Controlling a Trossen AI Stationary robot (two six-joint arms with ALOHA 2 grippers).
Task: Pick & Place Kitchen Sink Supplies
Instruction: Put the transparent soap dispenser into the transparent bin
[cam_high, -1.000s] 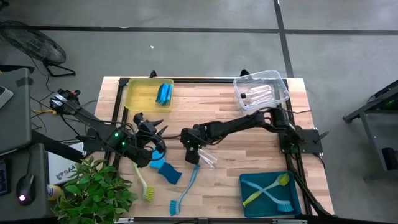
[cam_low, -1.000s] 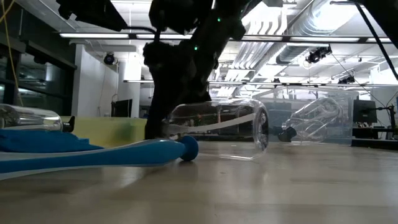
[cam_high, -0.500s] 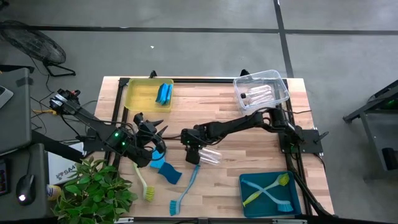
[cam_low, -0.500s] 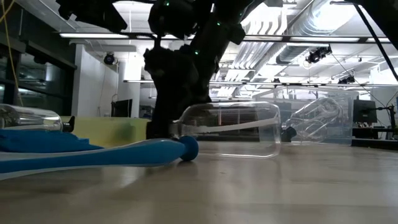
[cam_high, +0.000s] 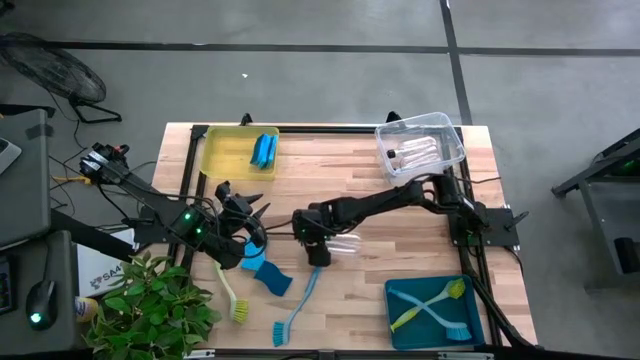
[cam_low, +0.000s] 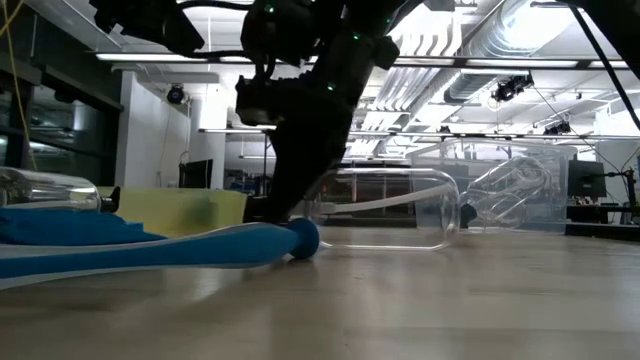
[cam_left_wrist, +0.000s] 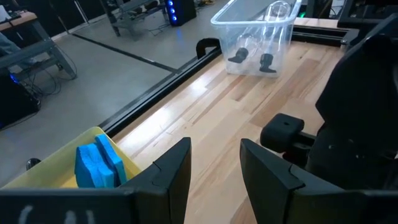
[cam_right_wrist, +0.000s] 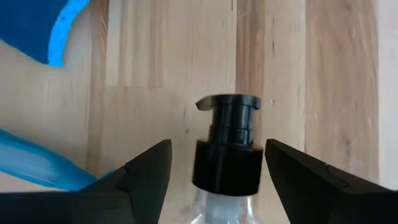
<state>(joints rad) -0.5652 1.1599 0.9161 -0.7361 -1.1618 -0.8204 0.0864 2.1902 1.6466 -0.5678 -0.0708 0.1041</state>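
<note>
A clear plastic bottle with a black top lies on its side at the table's middle. My right gripper slants down over that top, open, one finger on either side of it. My left gripper hangs open and empty above the table's left part. A blue sponge lies flat near it, with a yellow-green brush and a blue brush on the table toward the near edge. My right gripper comes slanting down from the table's right side and straddles the bottle's black top. A gap shows beside one finger. The other finger stands right against the cap, and I cannot tell whether it touches. The bottle lies on the table.
A yellow bin at the far left holds a blue sponge. A clear bin at the far right holds bottles. A teal bin at the near right holds brushes. A leafy plant stands at the near left corner. Another clear bottle lies by the sponge.
The bottle has turned about on the table: its base has swung from slanting toward the near right to pointing at the right edge, while its black top stayed between my right gripper's fingers. My right gripper has rolled about its own line.
</note>
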